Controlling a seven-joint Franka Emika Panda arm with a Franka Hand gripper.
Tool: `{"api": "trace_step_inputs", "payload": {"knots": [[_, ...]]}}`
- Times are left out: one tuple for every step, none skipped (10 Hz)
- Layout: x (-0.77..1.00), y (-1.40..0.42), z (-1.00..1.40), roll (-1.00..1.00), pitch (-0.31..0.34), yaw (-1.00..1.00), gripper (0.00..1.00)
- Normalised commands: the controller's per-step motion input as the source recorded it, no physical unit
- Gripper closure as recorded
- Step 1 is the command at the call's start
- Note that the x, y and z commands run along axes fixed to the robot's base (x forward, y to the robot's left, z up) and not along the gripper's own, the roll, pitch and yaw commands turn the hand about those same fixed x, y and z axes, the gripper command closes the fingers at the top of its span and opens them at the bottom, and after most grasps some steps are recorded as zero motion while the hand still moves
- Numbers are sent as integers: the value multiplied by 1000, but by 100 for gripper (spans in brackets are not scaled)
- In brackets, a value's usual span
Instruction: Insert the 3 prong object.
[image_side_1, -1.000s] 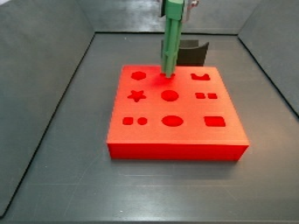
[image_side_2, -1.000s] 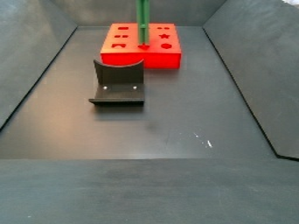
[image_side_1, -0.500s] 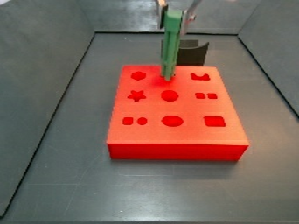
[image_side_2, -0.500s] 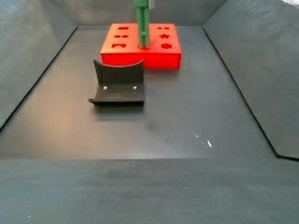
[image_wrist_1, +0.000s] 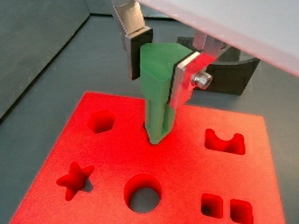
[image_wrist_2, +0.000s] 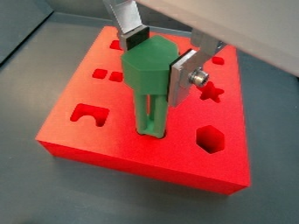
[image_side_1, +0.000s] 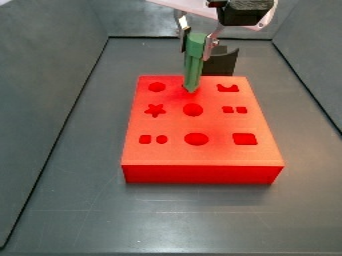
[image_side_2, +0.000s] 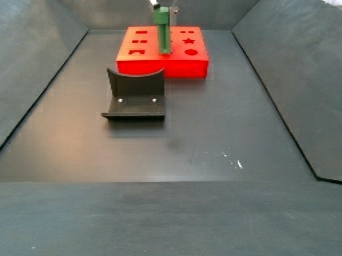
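The 3 prong object (image_side_1: 195, 62) is a slim green peg of parallel rods, standing upright over the red block (image_side_1: 201, 150). Its lower end sits in the middle hole of the block's far row. My gripper (image_side_1: 198, 36) is shut on the peg's top end. In both wrist views the fingers clamp the peg's head (image_wrist_1: 162, 66) (image_wrist_2: 158, 59), and the rods (image_wrist_2: 147, 114) run down into the hole in the red block (image_wrist_1: 111, 162) (image_wrist_2: 117, 149). The peg also shows in a side view (image_side_2: 164, 30) above the block (image_side_2: 147, 62).
The dark fixture stands on the floor beside the block in both side views (image_side_1: 222, 58) (image_side_2: 135, 95) and shows in a wrist view (image_wrist_1: 228, 74). The block has several other shaped holes, among them a star (image_side_1: 156, 109) and an oval (image_side_1: 198, 138). Grey bin walls surround the floor.
My gripper has come down into view with the peg. The peg's top is lower than before, and its lower end stays at the same hole.
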Motion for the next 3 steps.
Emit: {"api": "trace_step_inputs", "payload": {"knots": [[0, 0, 0, 4, 0, 0, 100], [0, 0, 0, 14, 0, 0, 100], [0, 0, 0, 0, 0, 0, 100]]}}
